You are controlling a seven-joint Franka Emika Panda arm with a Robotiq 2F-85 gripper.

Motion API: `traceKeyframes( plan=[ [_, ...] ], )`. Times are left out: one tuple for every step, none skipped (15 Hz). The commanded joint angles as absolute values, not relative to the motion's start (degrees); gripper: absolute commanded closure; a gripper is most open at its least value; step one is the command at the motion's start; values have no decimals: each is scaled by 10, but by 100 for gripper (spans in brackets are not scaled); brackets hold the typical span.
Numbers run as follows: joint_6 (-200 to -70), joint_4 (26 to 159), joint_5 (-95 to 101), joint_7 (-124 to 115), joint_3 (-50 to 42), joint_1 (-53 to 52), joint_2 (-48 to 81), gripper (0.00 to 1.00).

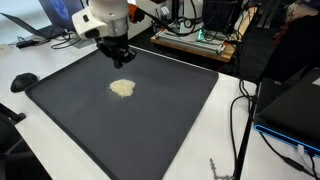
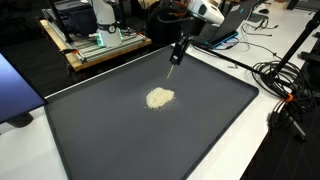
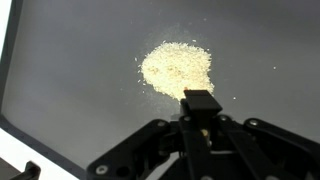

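Wrist view is showing the gripper (image 3: 200, 100) hovering with its jaws closed together just beside a pile of pale grains (image 3: 177, 68), which is lying near the middle of the dark mat (image 3: 60, 90) covering the counter (image 1: 235, 120)

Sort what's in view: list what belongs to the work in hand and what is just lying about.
In hand: gripper, shut, close to the pile; pile of pale grains; dark tray beneath it.
Lying about: wooden board with electronics; cables on the white table; black round object by the tray's corner.
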State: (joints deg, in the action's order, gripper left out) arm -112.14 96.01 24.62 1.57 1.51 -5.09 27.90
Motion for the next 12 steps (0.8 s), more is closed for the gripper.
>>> traceKeyframes(
  plan=[
    [-1047,849,281,55,3,-78,358,97],
    [-1034,830,292,61,2,-86,375,97],
    [-1024,815,303,71,2,-93,389,97],
    [-1015,800,312,79,2,-100,405,97],
    [-1008,788,321,87,2,-109,420,97],
    [-1005,780,331,95,2,-116,432,97],
    [-1000,772,341,100,2,-126,446,97],
    [-997,765,351,105,2,-135,458,97],
    [-992,757,364,106,1,-144,470,97],
    [-988,750,376,107,0,-153,482,97],
    [-981,743,391,106,-1,-163,494,97],
    [-977,739,404,107,-1,-171,502,97]
  ],
)
